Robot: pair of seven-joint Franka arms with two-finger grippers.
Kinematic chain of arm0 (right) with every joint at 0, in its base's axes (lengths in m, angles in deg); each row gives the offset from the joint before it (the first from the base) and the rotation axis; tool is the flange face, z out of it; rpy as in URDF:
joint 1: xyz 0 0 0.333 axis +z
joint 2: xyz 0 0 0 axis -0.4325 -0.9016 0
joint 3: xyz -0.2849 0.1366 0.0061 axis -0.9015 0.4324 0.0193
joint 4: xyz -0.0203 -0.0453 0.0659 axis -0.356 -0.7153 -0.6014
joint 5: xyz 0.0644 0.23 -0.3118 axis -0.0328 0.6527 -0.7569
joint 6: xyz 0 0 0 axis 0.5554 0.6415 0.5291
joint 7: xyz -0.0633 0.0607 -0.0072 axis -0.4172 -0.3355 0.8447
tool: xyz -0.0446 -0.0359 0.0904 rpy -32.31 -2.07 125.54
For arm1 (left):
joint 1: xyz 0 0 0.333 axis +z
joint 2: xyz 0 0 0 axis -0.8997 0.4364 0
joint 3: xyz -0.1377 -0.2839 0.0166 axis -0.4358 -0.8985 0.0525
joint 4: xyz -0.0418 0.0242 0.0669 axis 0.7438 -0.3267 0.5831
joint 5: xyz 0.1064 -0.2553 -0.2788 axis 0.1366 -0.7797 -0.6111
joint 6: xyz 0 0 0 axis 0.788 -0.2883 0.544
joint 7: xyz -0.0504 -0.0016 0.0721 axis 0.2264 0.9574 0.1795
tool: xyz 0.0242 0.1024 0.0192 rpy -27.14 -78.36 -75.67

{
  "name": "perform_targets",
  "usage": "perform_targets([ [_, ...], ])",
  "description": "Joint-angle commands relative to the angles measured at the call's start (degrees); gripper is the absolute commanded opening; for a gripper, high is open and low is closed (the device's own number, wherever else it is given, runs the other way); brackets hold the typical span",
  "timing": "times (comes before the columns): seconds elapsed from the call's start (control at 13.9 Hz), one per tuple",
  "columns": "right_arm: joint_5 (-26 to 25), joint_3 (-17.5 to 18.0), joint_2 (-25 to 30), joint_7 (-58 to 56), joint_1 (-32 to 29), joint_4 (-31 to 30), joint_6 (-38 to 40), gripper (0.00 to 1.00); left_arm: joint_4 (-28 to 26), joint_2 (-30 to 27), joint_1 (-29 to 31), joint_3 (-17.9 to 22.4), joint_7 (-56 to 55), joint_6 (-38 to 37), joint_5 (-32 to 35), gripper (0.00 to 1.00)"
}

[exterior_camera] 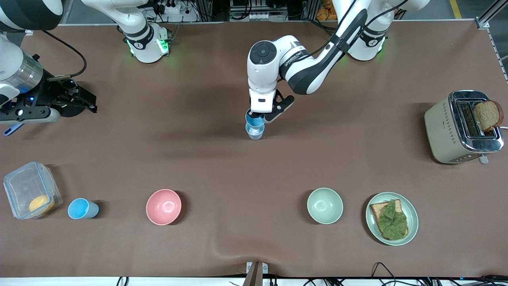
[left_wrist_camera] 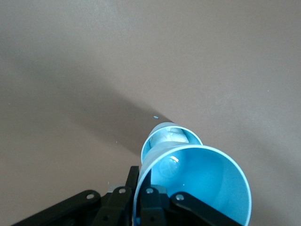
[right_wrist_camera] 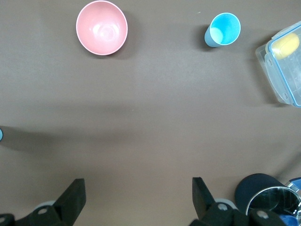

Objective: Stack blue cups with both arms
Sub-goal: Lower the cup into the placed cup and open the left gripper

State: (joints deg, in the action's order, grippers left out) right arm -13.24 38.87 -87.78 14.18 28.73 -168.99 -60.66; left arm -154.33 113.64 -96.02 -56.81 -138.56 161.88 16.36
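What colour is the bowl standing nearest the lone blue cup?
Pink bowl, clearest in the front view.

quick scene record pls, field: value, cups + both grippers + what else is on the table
left gripper: shut on held blue cup, over the table's middle
standing blue cup: directly under the held one, on the table
third blue cup: alone, between clear container and pink bowl
right gripper: open, empty, waiting above the right arm's end of the table
other: green bowl, plate with bread, toaster

Pink bowl, pale green bowl, toaster, plate of toast, clear lidded container
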Motion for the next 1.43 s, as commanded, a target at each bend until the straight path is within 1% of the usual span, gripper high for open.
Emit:
perform_targets([
  [0.0,-1.1,1.2,0.3,-0.4,-1.2,0.3,0.7,1.0,0.1,0.4,-0.4,0.3,-2.3,1.3,2.3,0.0],
  [0.5,-1.1,1.3,0.4,-0.4,-1.1,0.3,0.7,1.0,0.3,2.3,-0.4,0.3,-2.6,3.5,4.4,0.0],
  [0.57,-1.1,1.3,0.3,-0.4,-1.1,0.3,0.7,1.0,0.4,2.3,-0.4,0.3,-2.6,3.6,4.4,0.1],
  [0.65,-1.1,1.2,0.3,-0.4,-1.0,0.3,0.7,1.0,0.7,2.3,-0.3,0.3,-2.6,3.6,4.4,0.48],
  [0.72,-1.1,1.3,0.3,-0.4,-1.1,0.3,0.7,1.0,1.0,2.6,-0.2,0.3,-2.4,3.6,4.4,0.91],
  [0.79,-1.1,1.2,0.3,-0.4,-1.1,0.3,0.7,1.0,1.5,2.7,-0.2,0.3,-2.4,3.6,4.4,1.0],
  [1.0,-1.1,1.3,0.3,-0.4,-1.1,0.3,0.7,1.0,1.7,2.0,-0.1,0.3,-2.1,3.4,4.4,1.0],
  [1.15,-1.1,1.3,0.3,-0.4,-0.8,0.3,0.7,1.0,3.0,1.0,0.3,0.3,-1.7,1.9,4.4,1.0],
  [1.36,-1.1,1.3,0.3,-0.4,-0.8,0.3,0.7,1.0,7.7,-1.1,0.9,0.8,1.2,-5.4,4.4,1.0],
])
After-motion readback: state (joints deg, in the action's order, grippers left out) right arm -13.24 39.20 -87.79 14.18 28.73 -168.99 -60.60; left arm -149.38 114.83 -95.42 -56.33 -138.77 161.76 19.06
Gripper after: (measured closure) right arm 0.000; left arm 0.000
